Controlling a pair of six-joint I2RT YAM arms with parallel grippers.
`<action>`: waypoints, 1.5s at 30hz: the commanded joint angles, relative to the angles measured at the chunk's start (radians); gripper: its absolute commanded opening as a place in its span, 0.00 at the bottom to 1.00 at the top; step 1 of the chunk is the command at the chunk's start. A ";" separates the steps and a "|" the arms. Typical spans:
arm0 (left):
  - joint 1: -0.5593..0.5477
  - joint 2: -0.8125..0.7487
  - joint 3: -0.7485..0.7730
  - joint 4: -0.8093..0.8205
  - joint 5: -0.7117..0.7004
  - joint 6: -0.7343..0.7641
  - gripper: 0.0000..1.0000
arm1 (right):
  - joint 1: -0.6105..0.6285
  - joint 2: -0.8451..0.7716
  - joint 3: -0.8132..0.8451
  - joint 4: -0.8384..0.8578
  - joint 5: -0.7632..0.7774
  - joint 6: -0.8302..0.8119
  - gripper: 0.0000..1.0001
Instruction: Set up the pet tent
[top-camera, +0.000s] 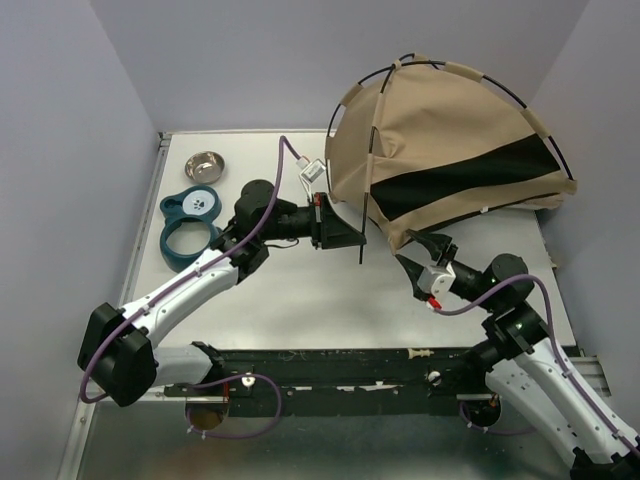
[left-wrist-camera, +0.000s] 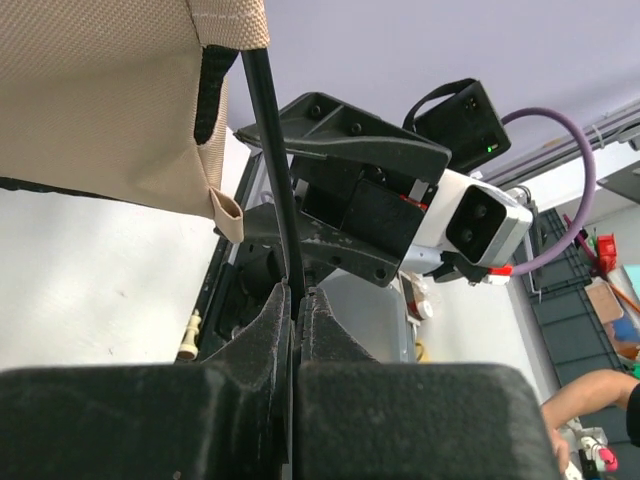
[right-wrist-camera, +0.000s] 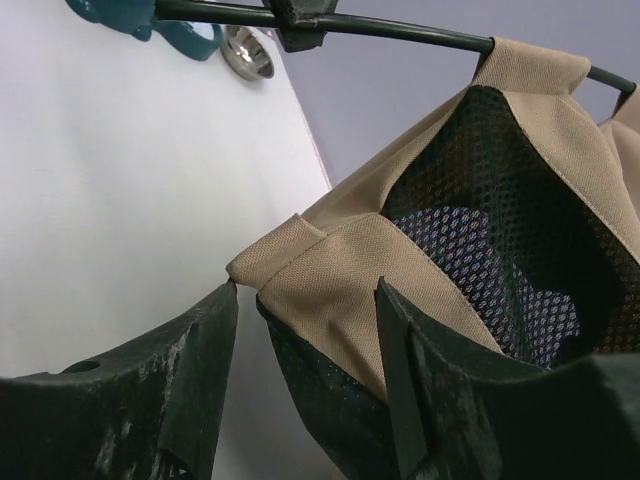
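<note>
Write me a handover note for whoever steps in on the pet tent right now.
Left gripper: shut on a black pole below the fabric edge.
Right gripper: open, straddling a tan corner, not clamped.
Pet tent: far right of the table, domed up but tilted.
Done: poles arched in their sleeves.
Left: probably seat this pole end at the corner, then set the tent level.
</note>
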 joint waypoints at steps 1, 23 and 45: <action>-0.005 0.019 0.042 0.094 -0.026 -0.068 0.00 | -0.003 -0.016 -0.039 0.114 0.017 -0.037 0.64; -0.038 0.050 0.148 -0.027 -0.257 -0.081 0.00 | -0.003 0.040 -0.034 0.146 -0.020 -0.145 0.01; -0.158 0.122 0.197 -0.016 -0.640 -0.007 0.00 | 0.000 -0.013 -0.041 0.073 -0.112 -0.163 0.01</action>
